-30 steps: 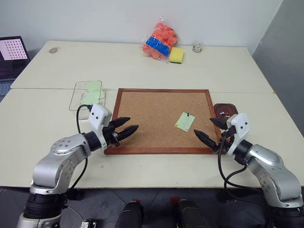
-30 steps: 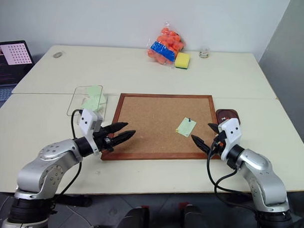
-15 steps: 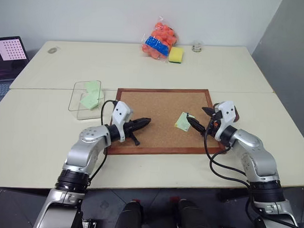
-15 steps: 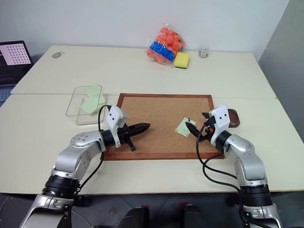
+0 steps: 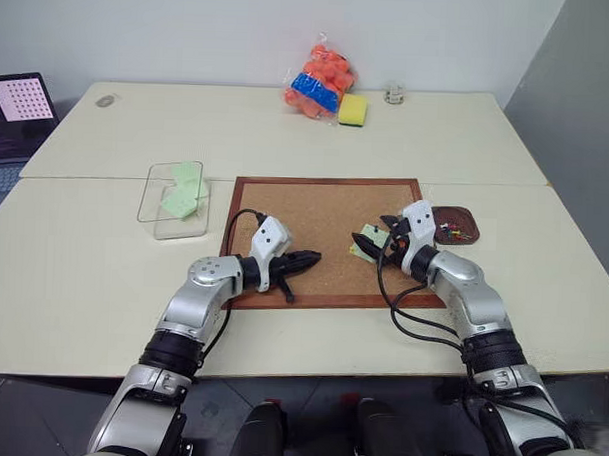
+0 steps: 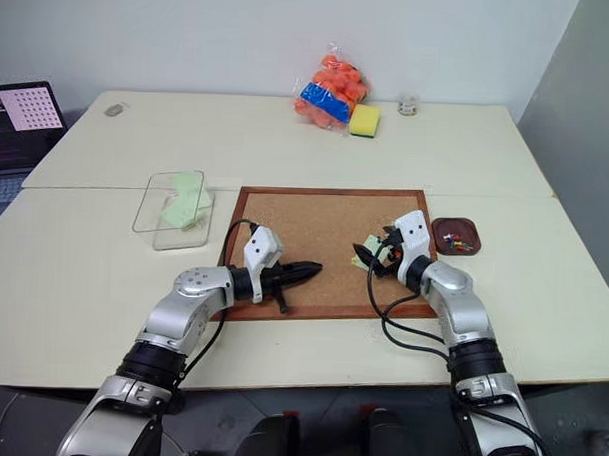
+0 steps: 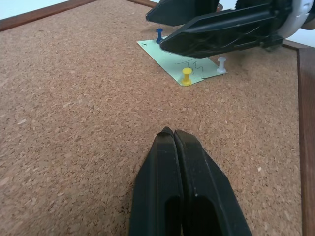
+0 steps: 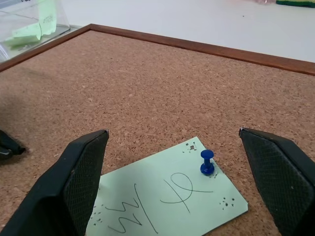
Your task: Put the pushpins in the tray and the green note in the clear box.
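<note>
The green note [image 8: 162, 199] lies on the corkboard [image 5: 315, 210], held by a blue pushpin [image 8: 207, 162], a yellow pushpin [image 7: 187, 74] and a white pushpin [image 7: 222, 63]. My right gripper [image 5: 372, 240] is open and low over the note, one finger on each side of the blue pin. My left gripper [image 7: 172, 132] is shut on nothing, hovering over bare cork and pointing at the note from a short way off. The brown tray [image 5: 455, 209] sits just right of the board with a few coloured pins in it. The clear box [image 5: 170, 229], left of the board, holds green notes.
A bag of orange balls [image 5: 317, 86], a yellow sponge [image 5: 354, 111] and a small jar [image 5: 394, 94] stand at the table's far edge. A laptop [image 5: 13, 113] is at the far left. The board's wooden frame [image 5: 322, 302] is raised.
The left gripper closed and moved right over the corkboard toward the note. The right gripper, still open, moved in from the board's right edge to straddle the note.
</note>
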